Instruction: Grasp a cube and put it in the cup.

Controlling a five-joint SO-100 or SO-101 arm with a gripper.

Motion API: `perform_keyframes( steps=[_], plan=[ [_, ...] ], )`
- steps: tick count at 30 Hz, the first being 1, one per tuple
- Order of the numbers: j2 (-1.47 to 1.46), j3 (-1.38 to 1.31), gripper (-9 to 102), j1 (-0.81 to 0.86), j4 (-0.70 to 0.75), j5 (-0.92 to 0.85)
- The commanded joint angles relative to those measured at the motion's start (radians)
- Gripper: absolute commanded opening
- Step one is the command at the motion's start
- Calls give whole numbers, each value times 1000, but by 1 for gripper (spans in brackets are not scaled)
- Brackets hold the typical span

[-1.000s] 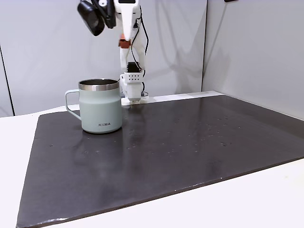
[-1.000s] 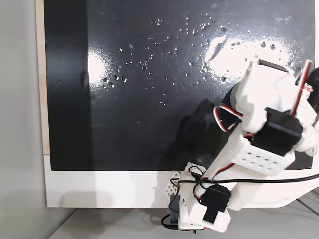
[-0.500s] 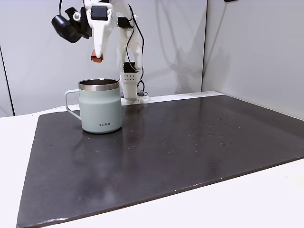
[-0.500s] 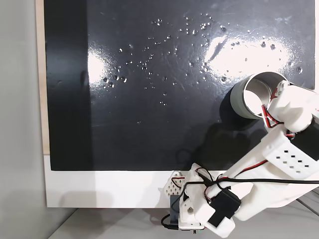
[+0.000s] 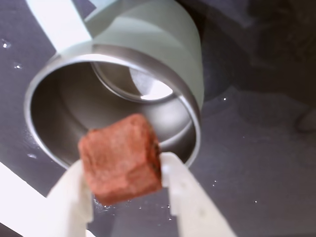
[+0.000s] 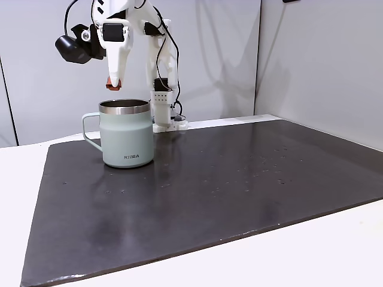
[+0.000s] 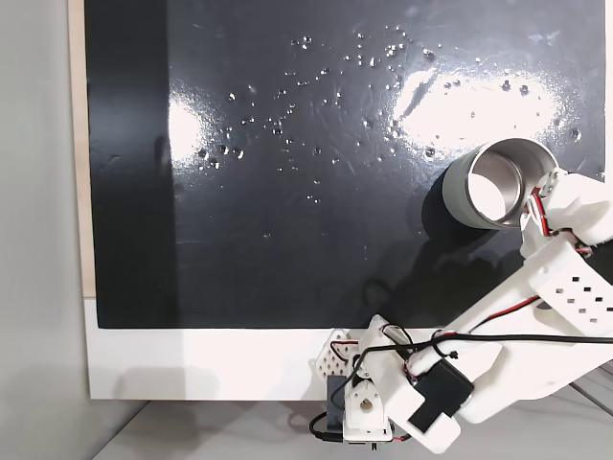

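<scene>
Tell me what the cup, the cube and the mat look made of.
Cup: likely steel with a matte sage-green coating; the bare rim and the inside shine like brushed metal.
Cube: red-orange, grainy matte faces and soft rounded edges, maybe foam or rubber; can't tell which.
Mat: dark, smooth and glossy, with strong glare; perhaps vinyl or leatherette.

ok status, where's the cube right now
Gripper shut on cube. Hangs above the cup rim, not yet inside. Nothing in the way.
</scene>
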Motion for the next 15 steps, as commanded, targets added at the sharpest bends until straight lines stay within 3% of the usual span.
perform_keyframes(
  steps=[1,8,15],
  plan=[
    [8,-8,3,-8,8,-11],
    [8,-8,22,-48,8,-15],
    [2,-8,24,-52,8,-11]
  ],
)
